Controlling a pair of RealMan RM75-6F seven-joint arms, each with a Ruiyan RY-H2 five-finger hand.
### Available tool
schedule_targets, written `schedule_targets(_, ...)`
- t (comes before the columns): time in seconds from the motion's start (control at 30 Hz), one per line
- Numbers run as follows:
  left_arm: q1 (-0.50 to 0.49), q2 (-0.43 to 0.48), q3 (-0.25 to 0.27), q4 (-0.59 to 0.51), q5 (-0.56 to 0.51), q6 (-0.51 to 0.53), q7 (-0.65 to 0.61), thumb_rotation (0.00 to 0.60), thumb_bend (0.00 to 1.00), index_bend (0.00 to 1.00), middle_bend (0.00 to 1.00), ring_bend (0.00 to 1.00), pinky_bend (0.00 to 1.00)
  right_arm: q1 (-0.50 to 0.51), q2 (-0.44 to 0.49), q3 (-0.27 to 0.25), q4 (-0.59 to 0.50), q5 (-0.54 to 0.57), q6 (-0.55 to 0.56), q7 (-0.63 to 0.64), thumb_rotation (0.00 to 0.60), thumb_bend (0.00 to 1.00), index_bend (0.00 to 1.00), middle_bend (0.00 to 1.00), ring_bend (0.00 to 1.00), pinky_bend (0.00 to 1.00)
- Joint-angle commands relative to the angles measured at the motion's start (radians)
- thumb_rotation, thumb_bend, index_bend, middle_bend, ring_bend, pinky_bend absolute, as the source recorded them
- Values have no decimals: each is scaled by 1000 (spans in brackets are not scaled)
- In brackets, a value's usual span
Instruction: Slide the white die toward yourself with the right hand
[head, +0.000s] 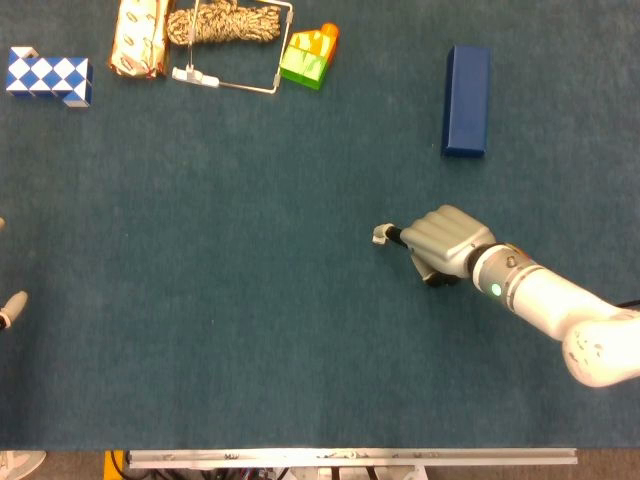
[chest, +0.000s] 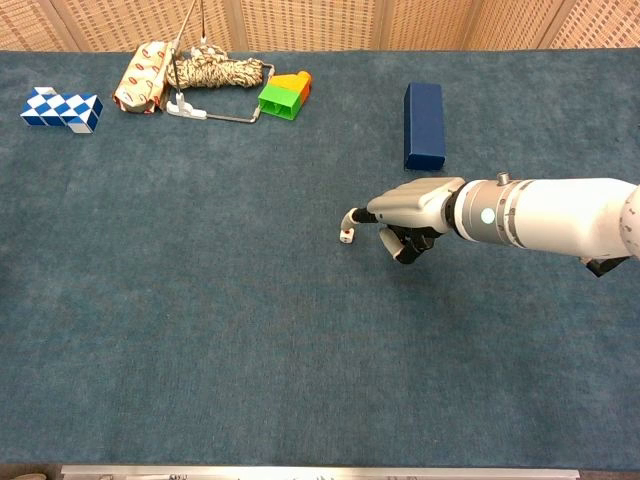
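The small white die (chest: 345, 238) lies on the blue cloth near the middle of the table. In the head view the die (head: 378, 237) shows only partly under a fingertip. My right hand (head: 440, 243) (chest: 412, 208) comes in from the right, its fingers curled in and holding nothing. One outstretched fingertip (chest: 350, 216) rests on the die's far side. Of my left hand (head: 10, 310) only fingertips show at the left edge of the head view, too little to tell how they lie.
A dark blue box (head: 467, 99) stands behind the right hand. At the back left are a green and orange block (head: 310, 56), a wire frame with rope (head: 230, 30), a wrapped packet (head: 140, 38) and a blue-white checked toy (head: 48, 76).
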Motion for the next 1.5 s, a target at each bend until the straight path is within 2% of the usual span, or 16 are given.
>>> schedule_targets(0.03, 0, 1, 0, 1, -1, 0, -1, 600, 135, 263, 285, 322, 248, -10, 12, 1, -8, -19, 9, 12, 600, 1000, 107, 1000, 1000, 1000)
schedule_targets(0.53, 2, 1, 0, 2, -5, -2, 1, 600, 135, 264, 285, 322, 248, 23, -43, -12, 63, 49, 0, -7, 600, 1000, 106, 1000, 1000, 1000)
schedule_targets(0.8, 3, 0, 0, 9, -5, -2, -4, 600, 135, 263, 285, 322, 248, 27, -41, -19, 41, 44, 10, -8, 600, 1000, 106, 1000, 1000, 1000)
schedule_targets(1.2, 8, -1, 3, 20, -2, 5, -18, 600, 135, 263, 285, 322, 247, -11, -16, -50, -43, -34, 53, -6, 600, 1000, 106, 1000, 1000, 1000)
schedule_targets(1.5, 6, -1, 0, 14, 1, 5, -14, 600, 135, 263, 285, 322, 247, -72, 57, -44, -115, -133, 131, 21, 600, 1000, 106, 1000, 1000, 1000)
